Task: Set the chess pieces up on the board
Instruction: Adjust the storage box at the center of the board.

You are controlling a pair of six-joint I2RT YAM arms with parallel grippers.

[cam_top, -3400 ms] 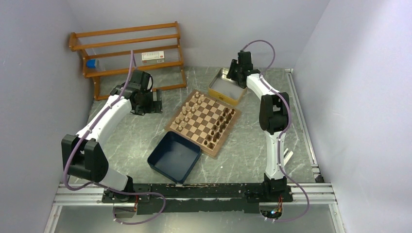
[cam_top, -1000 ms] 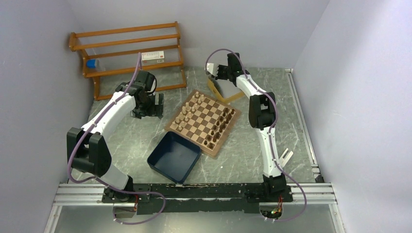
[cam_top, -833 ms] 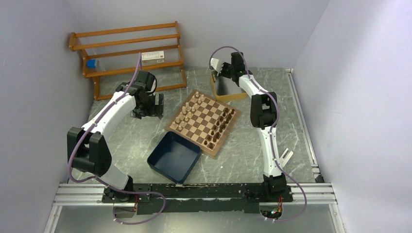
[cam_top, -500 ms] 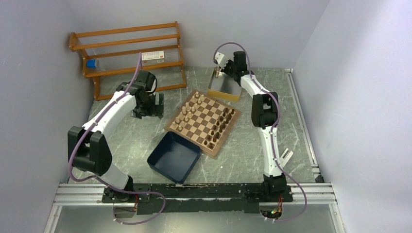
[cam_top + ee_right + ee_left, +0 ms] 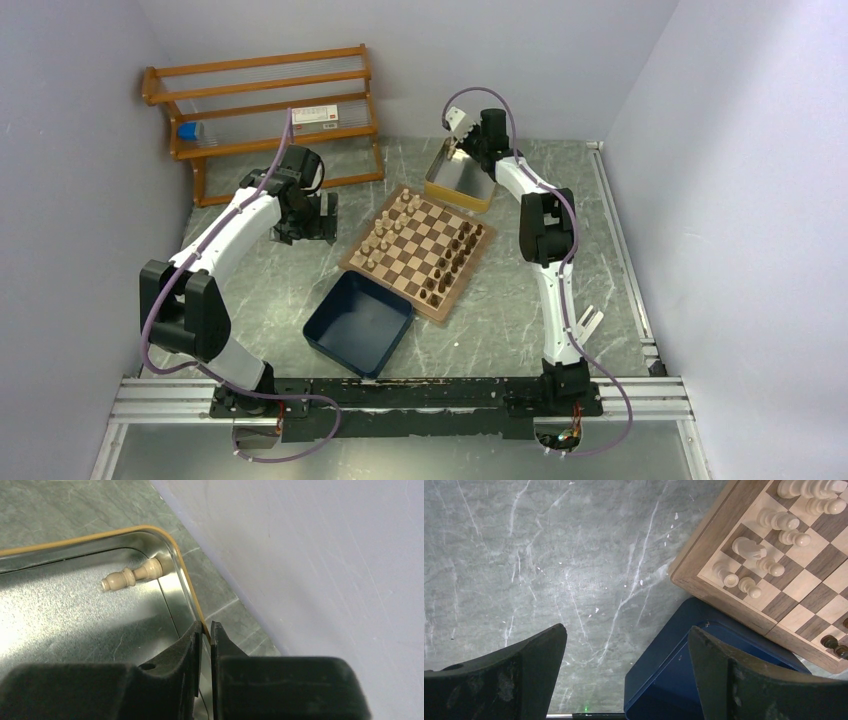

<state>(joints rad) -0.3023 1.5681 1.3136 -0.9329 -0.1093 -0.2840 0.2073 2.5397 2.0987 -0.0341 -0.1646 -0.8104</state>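
Nearest the arm bases a navy tray (image 5: pixel 358 322) sits on the grey marbled table (image 5: pixel 549 555), its far corner tight against the near-left edge of the board (image 5: pixel 418 250). The board lies turned at an angle. The light pieces (image 5: pixel 385 232) stand in two rows along its left side and the dark pieces (image 5: pixel 450 262) along its right side, with bare squares between them. The left gripper (image 5: pixel 626 635) hangs over bare table to the left of the board. Its fingers are spread wide with nothing between them, and its camera looks down on the tray corner and the light rows. Past the board's far corner sits a shiny tin (image 5: pixel 75 615). The right gripper (image 5: pixel 206 627) is pinched nearly closed on the tin's far rim, and that arm reaches over the table beside the board's right side. One light bishop (image 5: pixel 132 576) lies on its side in the tin's far corner, close to the clamped rim. Against the back wall at far left stands a wooden rack (image 5: pixel 270 110) holding a small box (image 5: pixel 322 116).
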